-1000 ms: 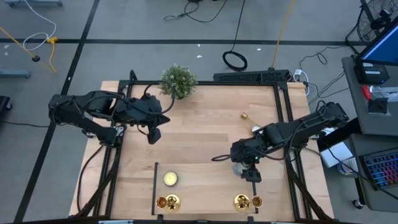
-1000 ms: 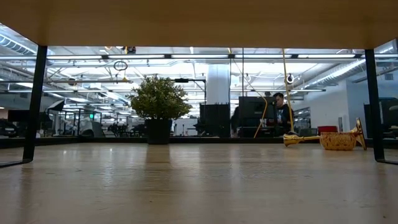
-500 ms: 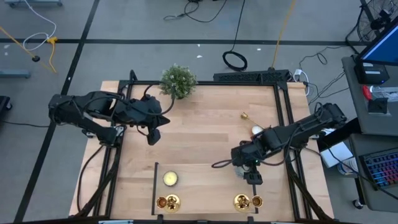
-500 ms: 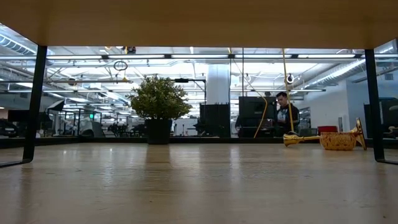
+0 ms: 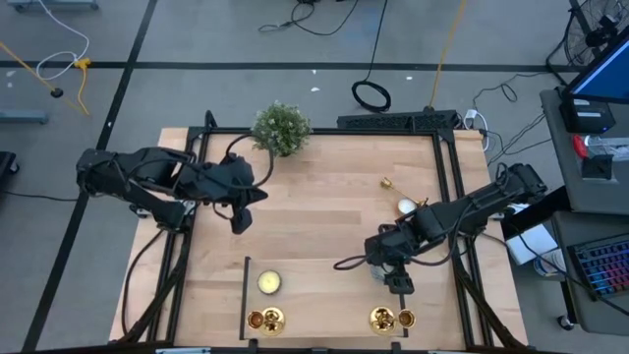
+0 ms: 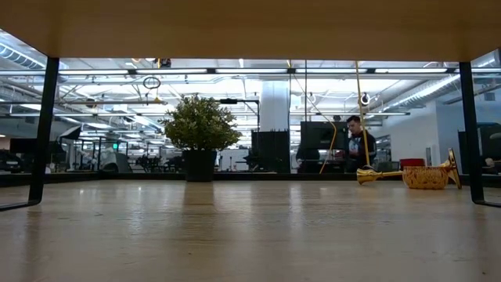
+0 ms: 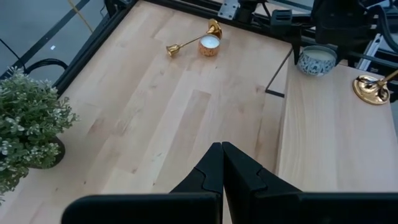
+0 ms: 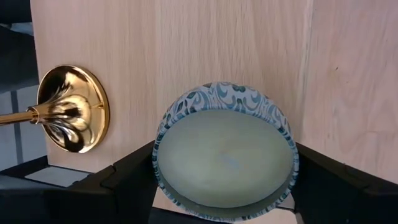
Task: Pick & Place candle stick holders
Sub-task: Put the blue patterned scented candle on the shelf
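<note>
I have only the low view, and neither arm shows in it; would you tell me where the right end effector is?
Observer: The right end effector is over the table's right half, toward the front edge.
Operator: Thank you. Is it carrying anything?
Observer: Yes, its fingers sit on both sides of a round blue-patterned candle tin.
Operator: Is a candlestick holder close to it?
Observer: One gold candlestick holder is right beside the tin, not touching it.
Operator: And the left arm?
Observer: The left end effector is shut and holds nothing, over the table's left side.
</note>
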`<control>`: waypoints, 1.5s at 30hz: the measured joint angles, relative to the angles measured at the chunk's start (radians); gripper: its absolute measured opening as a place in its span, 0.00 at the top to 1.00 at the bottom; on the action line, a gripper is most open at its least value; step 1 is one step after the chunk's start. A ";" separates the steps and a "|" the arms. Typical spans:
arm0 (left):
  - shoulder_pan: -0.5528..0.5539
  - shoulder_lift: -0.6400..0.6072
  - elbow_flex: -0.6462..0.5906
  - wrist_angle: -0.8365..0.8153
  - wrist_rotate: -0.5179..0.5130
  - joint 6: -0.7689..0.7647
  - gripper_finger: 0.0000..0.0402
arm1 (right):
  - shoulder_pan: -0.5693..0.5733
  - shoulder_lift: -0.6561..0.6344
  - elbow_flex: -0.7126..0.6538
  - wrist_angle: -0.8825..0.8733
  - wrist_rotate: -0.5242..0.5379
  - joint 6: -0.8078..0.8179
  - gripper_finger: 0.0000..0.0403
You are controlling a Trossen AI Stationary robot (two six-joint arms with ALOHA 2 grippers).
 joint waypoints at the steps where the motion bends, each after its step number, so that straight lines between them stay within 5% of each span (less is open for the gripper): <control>1: -0.003 0.000 0.000 0.000 -0.001 -0.002 0.99 | 0.000 0.000 0.000 -0.003 0.000 0.001 0.26; 18: -0.008 0.000 0.000 0.000 -0.008 -0.002 0.99 | 0.000 0.000 0.000 -0.006 -0.028 0.047 0.17; 45: -0.008 0.000 0.000 0.000 -0.006 0.003 0.99 | -0.005 -0.024 0.000 0.024 -0.049 0.099 0.17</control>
